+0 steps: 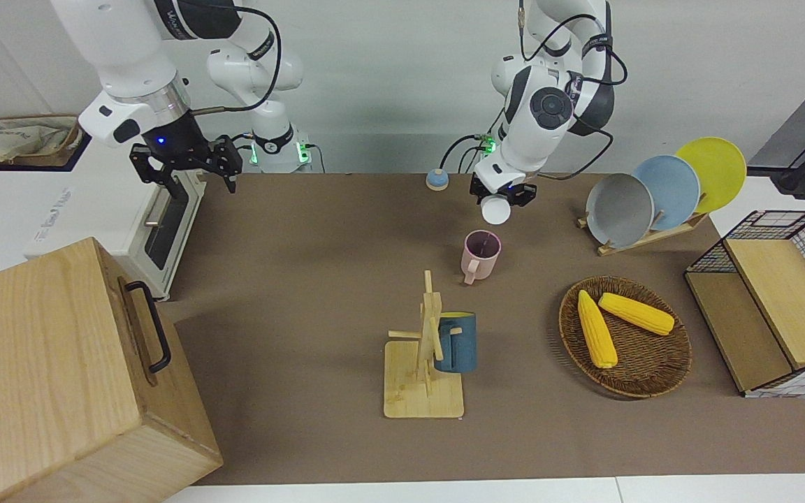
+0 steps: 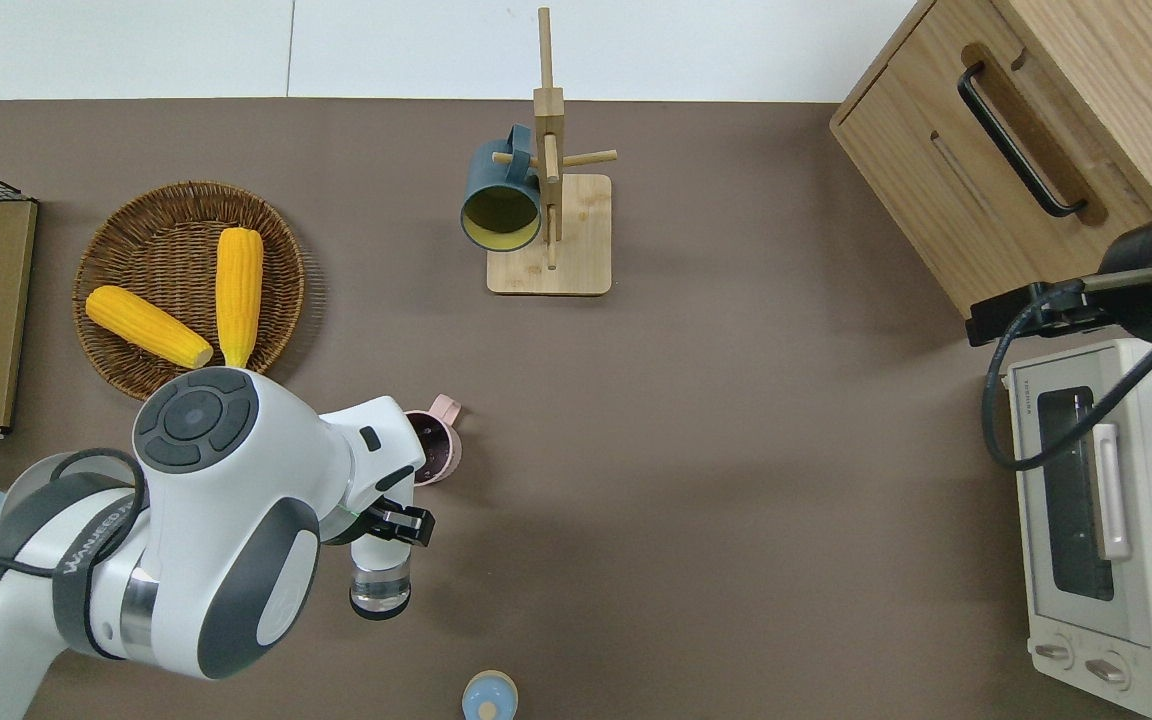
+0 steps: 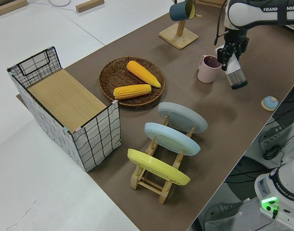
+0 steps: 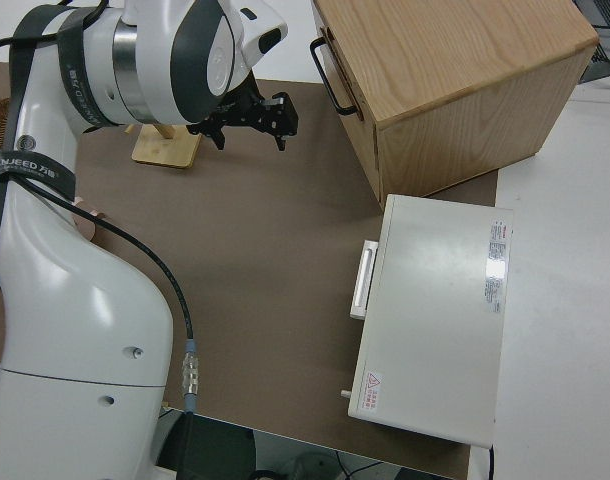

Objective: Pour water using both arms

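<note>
Gripping a tilted bottle (image 2: 382, 582), left gripper (image 2: 391, 528) hangs beside pink mug (image 2: 435, 447).

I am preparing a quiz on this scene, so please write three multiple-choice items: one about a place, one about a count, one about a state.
1. Where does the blue mug hang?
A. on the wooden rack
B. in the basket
C. on the oven

2. How many plates stand in the plate rack?
A. two
B. three
C. five

3. What does the left gripper hold?
A. a corn cob
B. a clear bottle
C. nothing

Answers:
1. A, its handle is hooked on a peg of the rack.
2. B, grey, blue and yellow plates lean there.
3. B, the fingers are shut on the bottle, tilted beside the pink mug.
</note>
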